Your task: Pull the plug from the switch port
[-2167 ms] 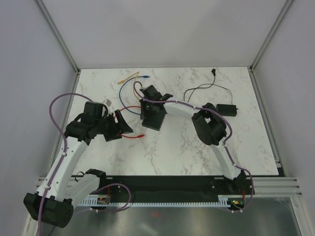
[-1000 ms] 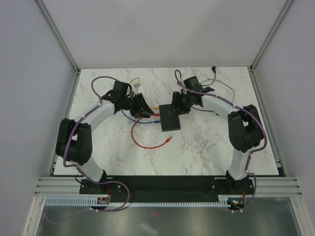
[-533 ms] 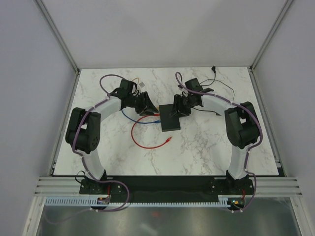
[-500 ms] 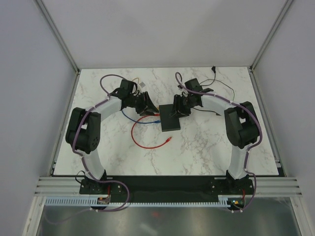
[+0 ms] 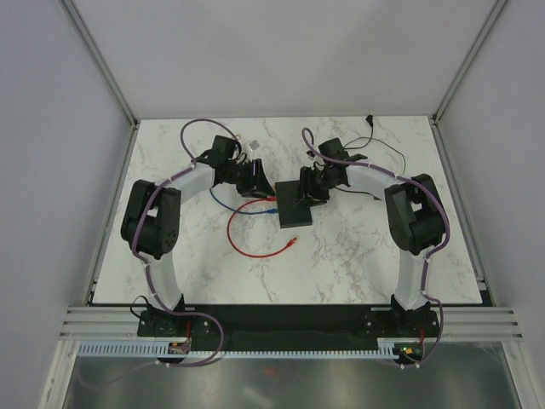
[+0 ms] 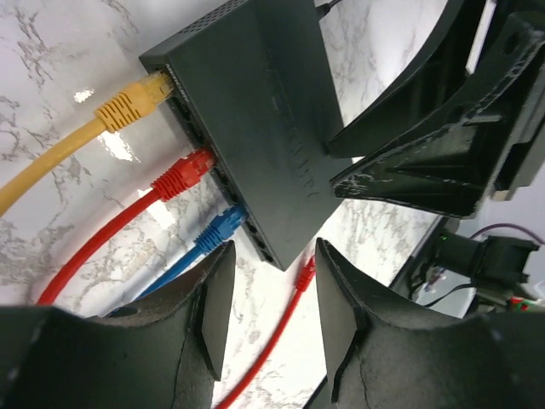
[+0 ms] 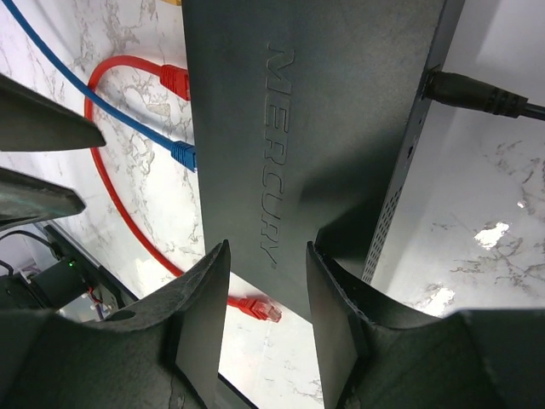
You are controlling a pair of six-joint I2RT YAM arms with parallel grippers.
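On the surface [image 5: 358,247] the switch [image 5: 294,204] is laid mid-frame, long axis running top to bottom, ports facing left. The right fingers [image 7: 200,324] are spread open over its lid; contact cannot be judged. The left fingers [image 6: 213,324] are held open, empty, near the blue plug [image 6: 223,228], seated pointing right below the red plug [image 6: 181,175] and yellow plug [image 6: 128,102].

the word "mercury" stands in raised capitals along the dark top face of the switch [image 7: 341,102], legible in the right wrist view. in the left wrist view the same lettering is too oblique to read.
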